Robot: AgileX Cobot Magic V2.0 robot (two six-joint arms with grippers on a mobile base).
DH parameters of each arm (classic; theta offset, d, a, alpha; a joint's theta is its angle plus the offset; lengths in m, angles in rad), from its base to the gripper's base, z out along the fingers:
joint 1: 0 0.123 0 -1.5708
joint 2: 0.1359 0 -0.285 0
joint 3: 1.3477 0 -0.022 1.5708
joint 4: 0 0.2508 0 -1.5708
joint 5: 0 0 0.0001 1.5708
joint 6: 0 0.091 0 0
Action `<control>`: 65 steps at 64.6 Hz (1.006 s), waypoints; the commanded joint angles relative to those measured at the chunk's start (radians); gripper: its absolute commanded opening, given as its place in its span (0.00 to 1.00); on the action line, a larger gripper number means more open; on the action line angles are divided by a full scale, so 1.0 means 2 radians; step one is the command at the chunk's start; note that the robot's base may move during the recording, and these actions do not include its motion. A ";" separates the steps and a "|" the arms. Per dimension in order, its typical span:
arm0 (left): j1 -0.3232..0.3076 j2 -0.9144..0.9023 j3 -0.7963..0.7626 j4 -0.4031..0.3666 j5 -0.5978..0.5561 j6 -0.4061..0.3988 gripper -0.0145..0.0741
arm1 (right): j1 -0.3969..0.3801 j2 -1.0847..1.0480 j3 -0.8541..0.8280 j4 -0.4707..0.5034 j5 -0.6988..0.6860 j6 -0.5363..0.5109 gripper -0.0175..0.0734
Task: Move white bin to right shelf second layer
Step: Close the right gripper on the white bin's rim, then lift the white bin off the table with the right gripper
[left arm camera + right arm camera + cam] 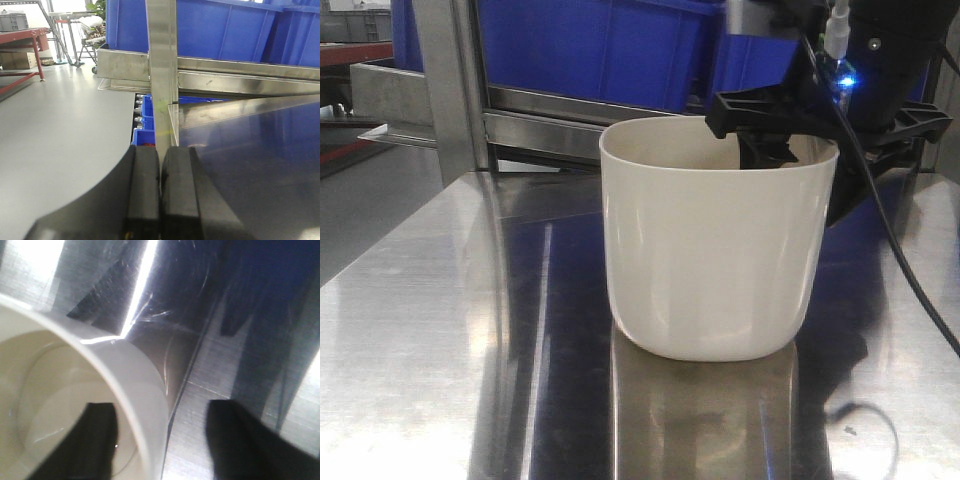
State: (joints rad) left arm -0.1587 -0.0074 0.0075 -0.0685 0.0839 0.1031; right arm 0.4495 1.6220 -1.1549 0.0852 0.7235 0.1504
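Observation:
The white bin (705, 250) stands upright on the shiny steel tabletop (440, 340), right of centre. My right gripper (810, 170) is open and straddles the bin's far right wall, with one finger inside the bin and one outside. In the right wrist view the bin's rim and wall (142, 385) lie between the two dark fingers of the right gripper (165, 440), and neither finger visibly presses on the wall. My left gripper (161, 156) is shut and empty, low over the table's left edge. The right shelf's second layer with its rollers is not clearly in view.
Blue crates (600, 50) sit on a steel rail (550, 125) behind the bin. A steel upright post (455, 90) stands at the table's back left and also shows in the left wrist view (162, 60). A black cable (900, 270) hangs from the right arm.

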 commanded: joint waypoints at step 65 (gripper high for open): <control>-0.002 -0.007 0.018 -0.003 -0.042 -0.002 0.26 | -0.103 -0.472 0.154 -0.069 -0.151 -0.001 0.25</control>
State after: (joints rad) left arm -0.1587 -0.0074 0.0075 -0.0685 0.0839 0.1031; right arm 0.2692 0.7591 -0.8705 -0.0477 0.5153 0.1509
